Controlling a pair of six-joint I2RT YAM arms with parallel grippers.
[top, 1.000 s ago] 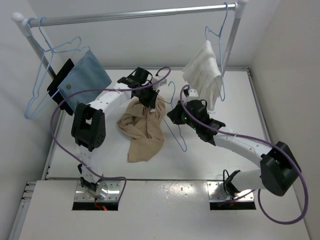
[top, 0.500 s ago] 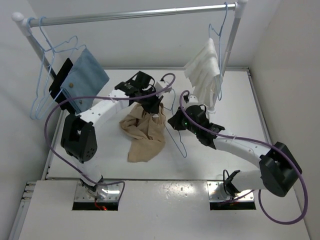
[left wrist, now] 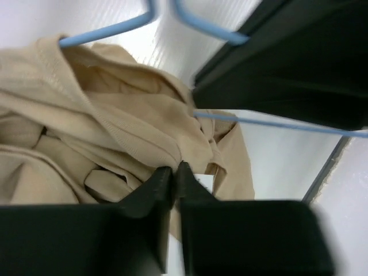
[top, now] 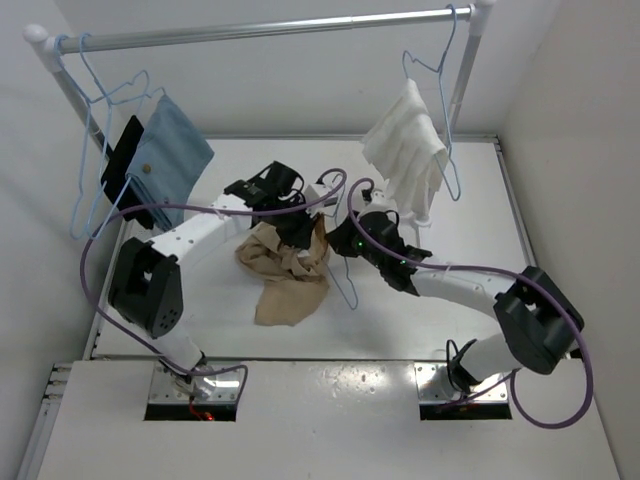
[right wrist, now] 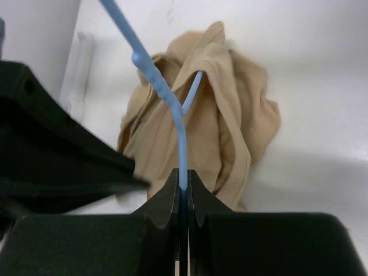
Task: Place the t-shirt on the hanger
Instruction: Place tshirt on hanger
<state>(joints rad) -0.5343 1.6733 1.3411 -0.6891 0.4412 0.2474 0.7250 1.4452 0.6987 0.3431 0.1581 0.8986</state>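
Observation:
The tan t-shirt (top: 285, 275) lies bunched mid-table, its upper edge lifted. My left gripper (top: 300, 225) is at that upper edge. In the left wrist view its fingertips (left wrist: 174, 168) stand pressed together on a fold of the t-shirt (left wrist: 103, 126). My right gripper (top: 345, 240) is just to the right, shut on the pale-blue wire hanger (top: 342, 282). In the right wrist view the hanger (right wrist: 182, 149) rises from the closed gripper (right wrist: 183, 175), and one arm of it runs into the neck opening of the t-shirt (right wrist: 230, 115). The hanger (left wrist: 276, 123) also crosses the left wrist view.
A rail (top: 270, 28) spans the back. A white cloth (top: 405, 150) hangs on a hanger at its right end. A blue cloth (top: 170, 150), a black item (top: 120, 165) and spare hangers (top: 100, 100) hang at the left. Purple cables loop over both arms.
The right gripper has carried the hanger left, up against the t-shirt. The left gripper has shifted slightly with the shirt's edge. The hanging cloths have swayed.

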